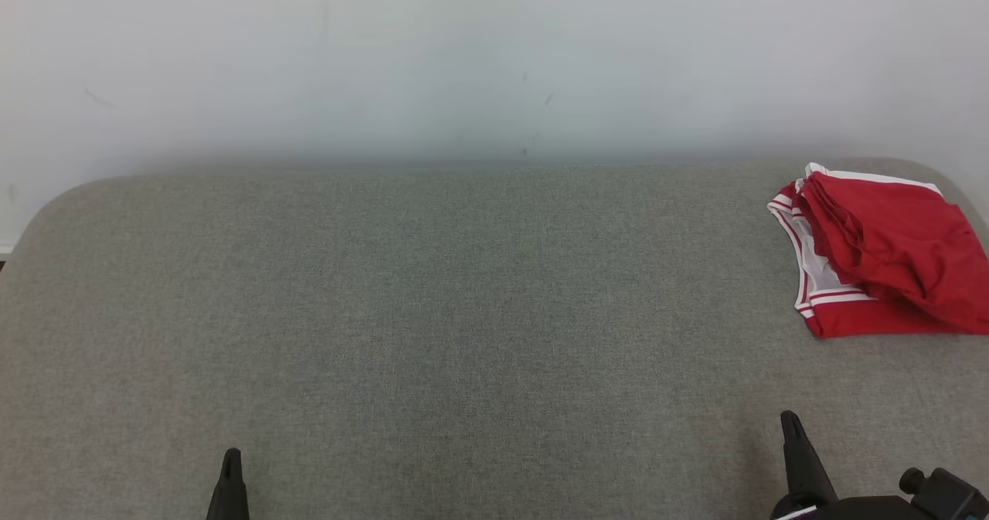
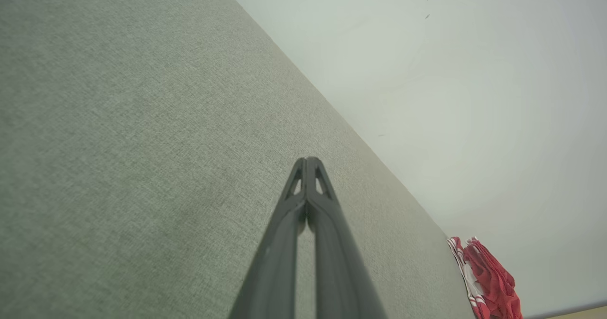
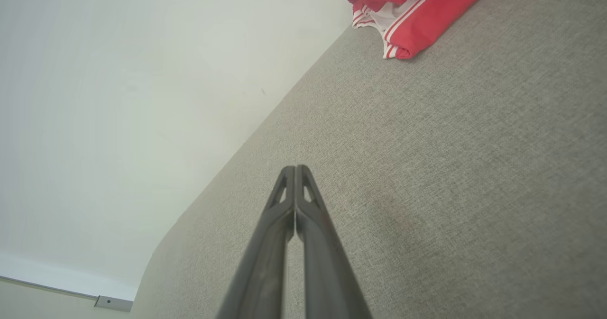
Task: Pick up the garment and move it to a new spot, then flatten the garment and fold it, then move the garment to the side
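The garment [image 1: 888,253] is red with white trim and stripes. It lies folded in a bundle at the far right of the grey fabric surface [image 1: 463,311], close to the back edge. The right wrist view has the garment [image 3: 417,15] at its top, the left wrist view has the garment [image 2: 488,281] at its lower right. My left gripper [image 1: 230,458] stands at the front left, shut, nothing in it, tips together [image 2: 308,160]. At the front right my right gripper [image 1: 790,419] is shut and empty too [image 3: 295,168], well short of the garment.
A pale wall [image 1: 494,56] rises directly behind the surface's back edge. The surface has rounded back corners [image 1: 54,203]. A wide stretch of bare grey fabric lies between the two grippers and to the left of the garment.
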Robot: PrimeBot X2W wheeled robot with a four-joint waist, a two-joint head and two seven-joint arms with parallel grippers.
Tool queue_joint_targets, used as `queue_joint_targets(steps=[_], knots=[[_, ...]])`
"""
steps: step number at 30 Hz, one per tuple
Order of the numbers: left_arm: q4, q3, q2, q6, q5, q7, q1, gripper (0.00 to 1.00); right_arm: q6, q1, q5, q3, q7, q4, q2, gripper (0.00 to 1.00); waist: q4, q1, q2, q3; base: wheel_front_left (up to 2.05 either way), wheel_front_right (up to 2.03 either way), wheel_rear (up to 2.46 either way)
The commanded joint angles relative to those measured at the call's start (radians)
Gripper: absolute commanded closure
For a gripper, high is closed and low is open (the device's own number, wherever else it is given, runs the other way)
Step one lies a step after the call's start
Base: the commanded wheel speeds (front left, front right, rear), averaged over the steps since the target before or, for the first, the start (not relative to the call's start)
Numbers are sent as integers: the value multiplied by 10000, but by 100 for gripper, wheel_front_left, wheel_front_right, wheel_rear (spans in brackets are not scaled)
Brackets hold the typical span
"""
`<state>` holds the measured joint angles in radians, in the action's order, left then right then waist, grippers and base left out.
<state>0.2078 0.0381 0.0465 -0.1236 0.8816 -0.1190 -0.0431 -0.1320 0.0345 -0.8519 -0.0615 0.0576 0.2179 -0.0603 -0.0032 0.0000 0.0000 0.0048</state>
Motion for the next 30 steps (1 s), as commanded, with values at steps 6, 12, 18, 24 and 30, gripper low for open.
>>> queue_joint_targets(steps=[6,12,18,24,30], knots=[[-235,-11,39,-49,940,186,169,100,9,-212,-962,-157,-283,-208,-56,100,3,0,0,0,0,0,0],[-305,-26,41,-54,1631,329,189,100,10,-228,-1688,-267,-512,-277,-47,100,5,0,0,0,0,0,0],[-378,-39,43,-60,2279,469,208,100,11,-243,-2370,-371,-733,-339,-36,100,7,0,0,1,0,0,0],[-455,-58,45,-67,2982,612,221,100,12,-259,-3126,-489,-970,-405,-22,100,10,0,0,1,0,0,0],[-506,-68,46,-71,3493,720,235,100,13,-270,-3629,-571,-1137,-444,-11,100,12,0,0,1,0,0,0]])
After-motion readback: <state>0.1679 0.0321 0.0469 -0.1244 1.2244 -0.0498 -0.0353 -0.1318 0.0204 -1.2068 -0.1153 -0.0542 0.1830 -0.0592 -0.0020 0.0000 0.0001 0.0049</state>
